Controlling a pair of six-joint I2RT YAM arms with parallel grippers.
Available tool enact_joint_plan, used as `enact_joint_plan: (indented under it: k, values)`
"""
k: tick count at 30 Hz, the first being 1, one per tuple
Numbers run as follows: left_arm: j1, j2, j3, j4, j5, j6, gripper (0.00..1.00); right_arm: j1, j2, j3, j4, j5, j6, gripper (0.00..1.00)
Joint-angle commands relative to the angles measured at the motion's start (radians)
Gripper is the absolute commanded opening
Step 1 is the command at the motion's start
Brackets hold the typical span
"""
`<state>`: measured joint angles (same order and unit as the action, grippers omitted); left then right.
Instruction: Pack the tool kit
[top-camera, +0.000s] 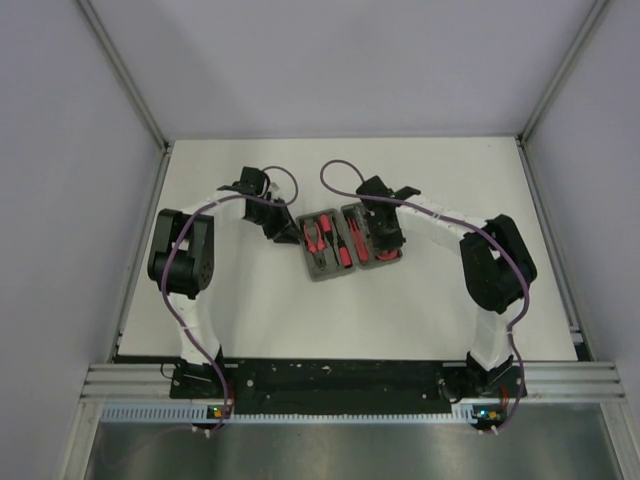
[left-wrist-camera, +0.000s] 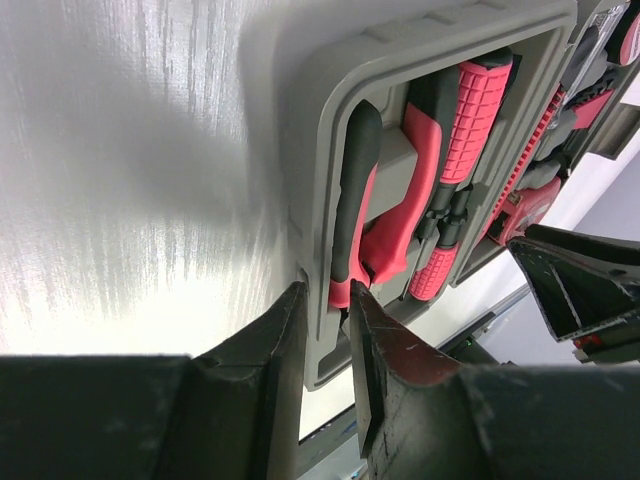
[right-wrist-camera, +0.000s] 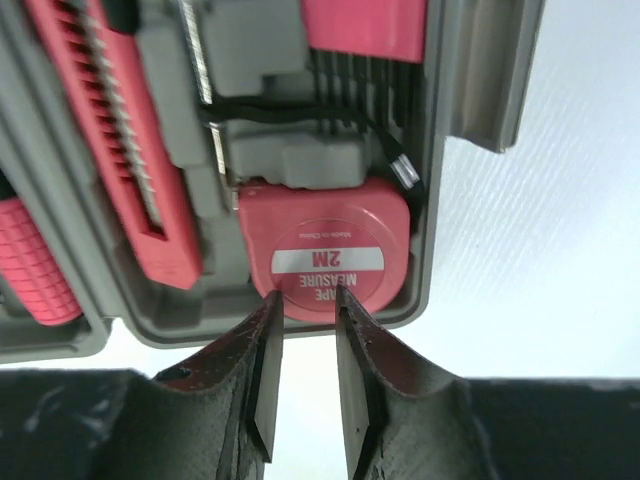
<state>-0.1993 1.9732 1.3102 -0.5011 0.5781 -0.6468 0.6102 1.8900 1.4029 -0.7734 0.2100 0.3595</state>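
Note:
The grey tool kit case (top-camera: 322, 270) lies open at the middle of the table. Red-and-black pliers (left-wrist-camera: 400, 200) and a red-handled screwdriver (left-wrist-camera: 470, 110) sit in its left half. The red tape measure (right-wrist-camera: 325, 240) sits in a corner slot of the right half, beside the red ribbed knife (right-wrist-camera: 110, 130). My left gripper (left-wrist-camera: 326, 292) straddles the case's left rim (left-wrist-camera: 310, 120), one finger outside and one inside by the pliers' handle, part open around that wall. My right gripper (right-wrist-camera: 307, 295) hovers just over the tape measure, open, with nothing between its fingers.
The white tabletop (top-camera: 250, 300) is bounded by grey walls at the left, back and right. A metal rail (top-camera: 350, 385) runs along the near edge between the arm bases. The right arm's gripper (left-wrist-camera: 580, 290) shows at the right of the left wrist view.

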Motion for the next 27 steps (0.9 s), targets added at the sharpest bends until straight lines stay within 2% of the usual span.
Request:
enact_joint_plan:
  k: [1, 19, 24, 27]
  values:
    - [0.003, -0.008, 0.038, -0.005, 0.000, 0.019, 0.29, -0.032, -0.023, -0.071, 0.043, -0.072, 0.042, 0.26]
    - [0.005, -0.023, 0.049, -0.013, 0.005, 0.019, 0.29, -0.069, 0.006, -0.249, 0.166, -0.073, 0.107, 0.20]
    - [0.009, -0.057, 0.096, -0.028, 0.012, 0.019, 0.34, -0.067, -0.074, -0.168, 0.168, -0.061, 0.061, 0.25]
    - [0.015, -0.079, 0.138, -0.037, 0.019, 0.018, 0.39, -0.067, -0.117, -0.072, 0.168, -0.061, 0.042, 0.36]
